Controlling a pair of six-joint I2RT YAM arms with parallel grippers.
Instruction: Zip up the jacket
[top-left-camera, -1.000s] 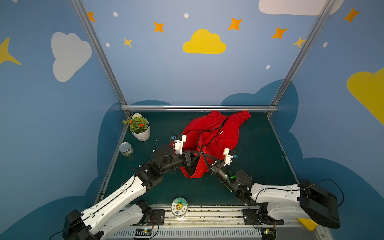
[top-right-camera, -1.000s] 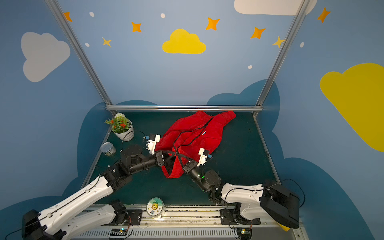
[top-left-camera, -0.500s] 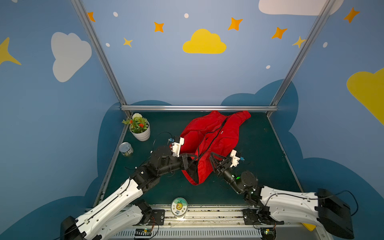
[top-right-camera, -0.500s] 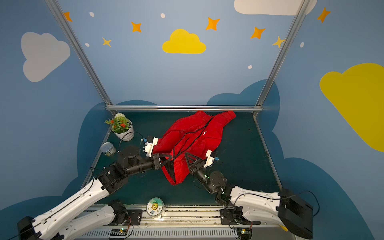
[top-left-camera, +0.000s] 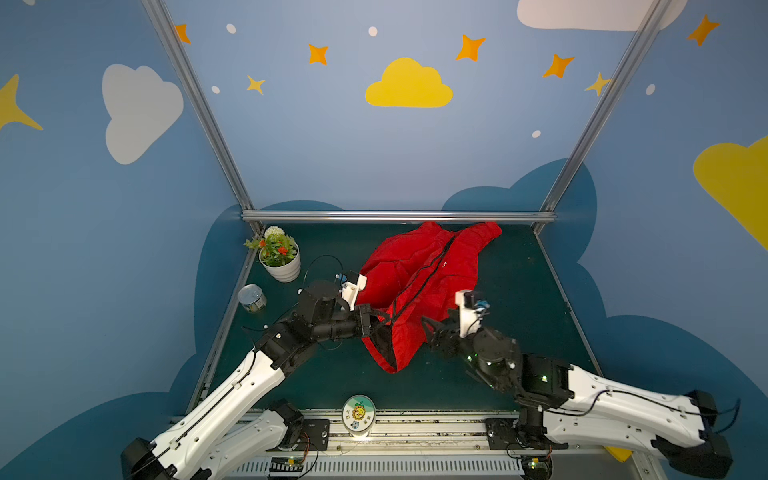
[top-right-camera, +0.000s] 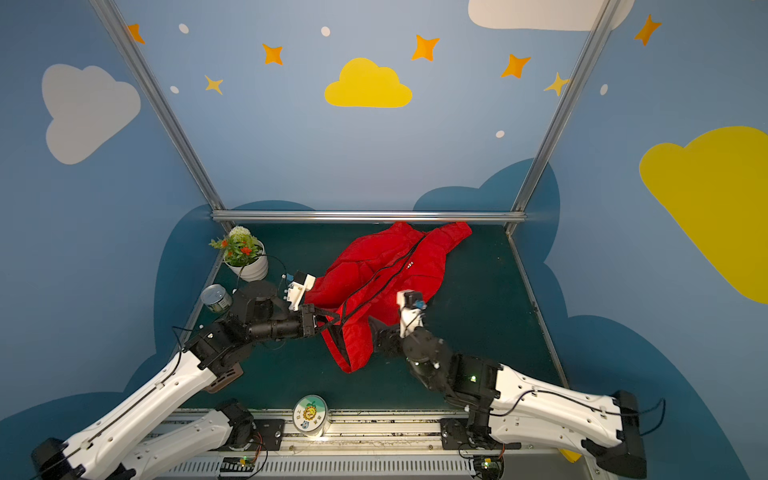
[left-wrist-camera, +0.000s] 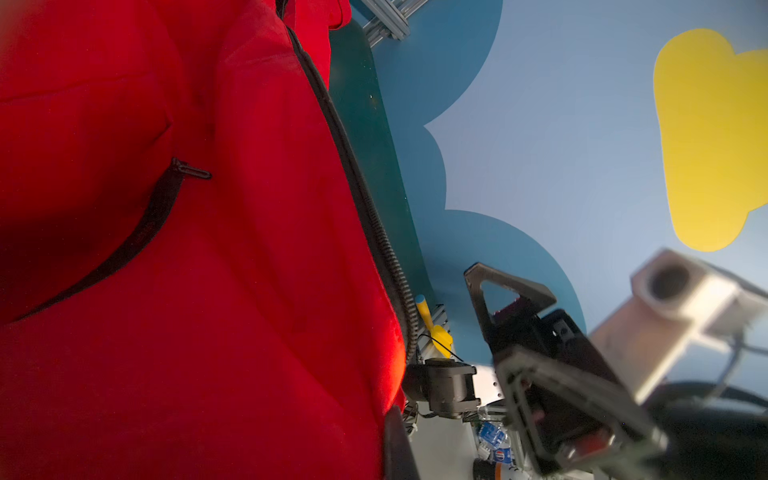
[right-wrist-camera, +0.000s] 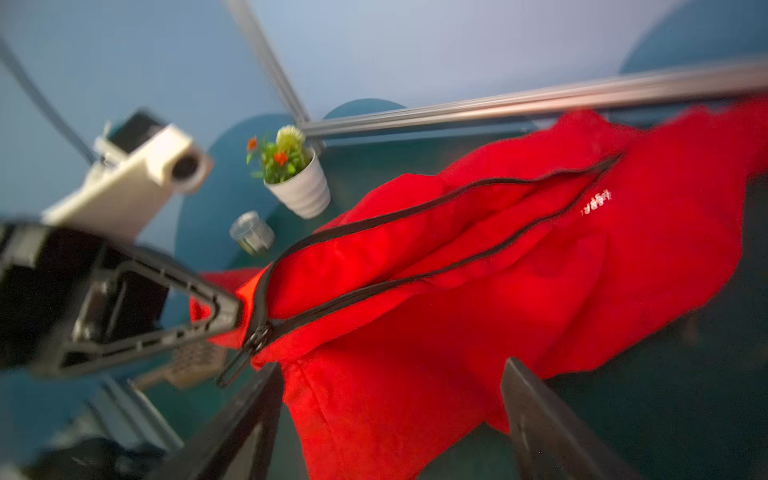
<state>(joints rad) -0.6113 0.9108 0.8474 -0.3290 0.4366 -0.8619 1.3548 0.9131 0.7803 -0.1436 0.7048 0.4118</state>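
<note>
Here, one red jacket (top-left-camera: 419, 286) was laid on the counter (top-left-camera: 519, 291), stretching away from both grippers, its hem pinched by the closed left gripper (top-left-camera: 379, 318). The right gripper (top-left-camera: 429, 332) was held spread, empty, near the zipper slider (right-wrist-camera: 257, 336). Risk judged: thin fabric caught instead of the pull.

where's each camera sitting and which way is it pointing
Top views: high over the near edge, looking down on the table, the jacket, the left gripper, the right gripper and both arms.
Left wrist: on the left arm, close against the jacket, facing the right gripper; its own body barely shows.
Right wrist: on the right arm, looking between its own open fingers at the zipper and the left gripper.
Shared: both wrist views show the zipper.
</note>
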